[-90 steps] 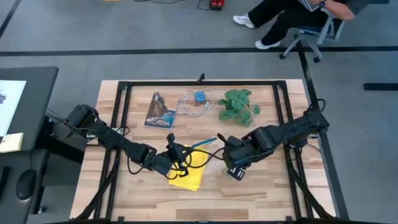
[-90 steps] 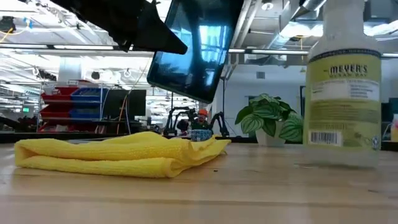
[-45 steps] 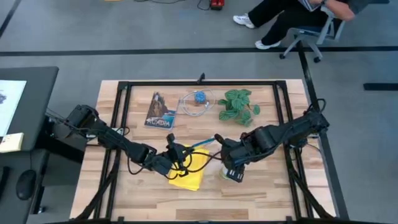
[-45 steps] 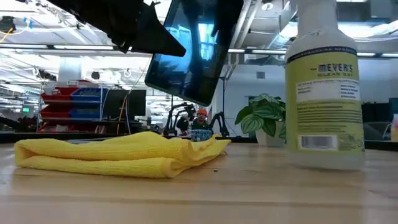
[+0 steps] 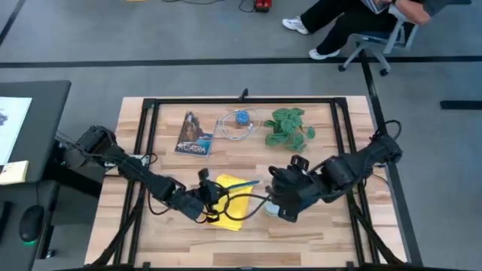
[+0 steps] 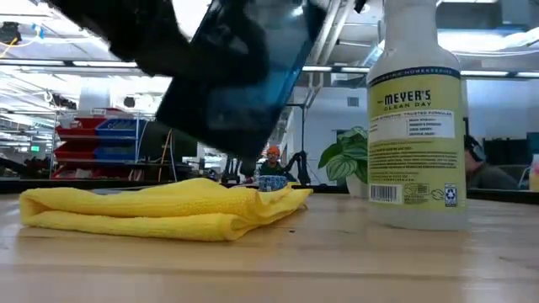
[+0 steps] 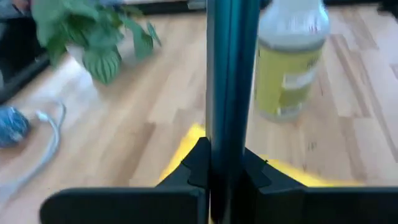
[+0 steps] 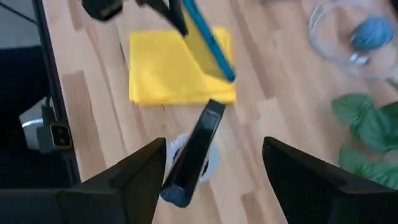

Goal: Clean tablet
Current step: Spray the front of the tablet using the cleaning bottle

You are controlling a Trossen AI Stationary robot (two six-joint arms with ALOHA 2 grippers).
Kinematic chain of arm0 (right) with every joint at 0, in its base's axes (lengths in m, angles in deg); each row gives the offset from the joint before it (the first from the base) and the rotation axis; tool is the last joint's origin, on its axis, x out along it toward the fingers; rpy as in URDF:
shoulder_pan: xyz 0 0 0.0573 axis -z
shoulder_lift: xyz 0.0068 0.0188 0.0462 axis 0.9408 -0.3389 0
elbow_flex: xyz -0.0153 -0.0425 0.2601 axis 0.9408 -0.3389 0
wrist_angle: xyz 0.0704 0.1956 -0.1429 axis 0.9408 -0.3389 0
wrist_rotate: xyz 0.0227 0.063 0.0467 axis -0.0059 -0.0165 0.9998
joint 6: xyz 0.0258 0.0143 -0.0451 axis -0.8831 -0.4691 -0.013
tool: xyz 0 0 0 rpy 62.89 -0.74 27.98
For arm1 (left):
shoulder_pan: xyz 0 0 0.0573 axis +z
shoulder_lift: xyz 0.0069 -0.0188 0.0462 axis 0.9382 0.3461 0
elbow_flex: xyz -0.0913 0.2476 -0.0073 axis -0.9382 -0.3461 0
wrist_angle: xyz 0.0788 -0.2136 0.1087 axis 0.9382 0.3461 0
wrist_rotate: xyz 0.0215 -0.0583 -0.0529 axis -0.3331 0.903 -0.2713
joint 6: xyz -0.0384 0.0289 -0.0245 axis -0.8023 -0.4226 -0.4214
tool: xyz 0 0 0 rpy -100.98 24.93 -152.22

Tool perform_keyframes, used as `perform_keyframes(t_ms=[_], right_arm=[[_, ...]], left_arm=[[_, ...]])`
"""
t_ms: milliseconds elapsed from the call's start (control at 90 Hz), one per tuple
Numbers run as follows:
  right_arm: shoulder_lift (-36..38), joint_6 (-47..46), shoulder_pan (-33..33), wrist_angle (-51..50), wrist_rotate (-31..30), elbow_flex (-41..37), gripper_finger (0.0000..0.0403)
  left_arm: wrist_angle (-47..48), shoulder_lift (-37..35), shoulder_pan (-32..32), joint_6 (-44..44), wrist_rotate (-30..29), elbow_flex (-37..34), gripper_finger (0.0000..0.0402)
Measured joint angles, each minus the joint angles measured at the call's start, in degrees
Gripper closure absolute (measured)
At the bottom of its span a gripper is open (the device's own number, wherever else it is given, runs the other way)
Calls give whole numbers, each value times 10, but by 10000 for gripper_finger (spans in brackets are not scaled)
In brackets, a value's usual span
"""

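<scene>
Tablet (image 5: 235, 184) first: I hold it in my left gripper (image 5: 205, 202), fingers clamped on its left side edge, and it stands up off the table on edge, tilted, above the yellow cloth (image 5: 230, 202). From my left wrist I see it edge-on, a thin dark strip (image 7: 231, 87) rising straight out from between my fingers, so its width runs away from the jaws and up, toward the middle of the table. From table height it hangs as a dark slanted slab (image 6: 232, 84) clear of the cloth (image 6: 160, 217), not touching it. My right gripper (image 5: 282, 205) is at the spray bottle (image 5: 273, 207), which stands upright on the wood just beside the cloth's right edge; in my right wrist view the bottle's head (image 8: 193, 155) sits between my spread fingers, which do not look closed on it, so I judge those jaws wide around the bottle, not gripping. What the next move turns on, as I read it: the screen lies left of the bottle and above it, but the bottle has been set down, so the right gripper lets go and draws away from it.
</scene>
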Motion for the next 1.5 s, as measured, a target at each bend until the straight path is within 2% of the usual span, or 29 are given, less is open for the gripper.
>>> perform_keyframes(t_ms=[156,411,600,778,889,989,1222,1500], right_arm=[[0,-1,-22,-4,-7,3,150],[0,-49,-81,-4,-75,3,150],[0,-102,-124,-17,-119,3,150],[0,-152,-151,-43,-150,3,150],[0,-172,-164,-54,-168,3,150],[0,-183,-169,-55,-180,-5,150],[0,-217,-181,-73,-177,-57,150],[53,-318,-229,-76,-64,-178,150]], left_arm=[[62,5,-2,-80,27,-9,393],[-95,4,22,-144,40,-91,393],[-180,5,49,-145,28,-133,393],[-194,5,79,-137,13,-149,393],[-195,6,91,-108,-20,-152,393],[-211,6,104,-78,-23,-152,393],[-216,5,106,-40,-27,-125,393],[-219,-4,75,-11,-24,-91,393]])
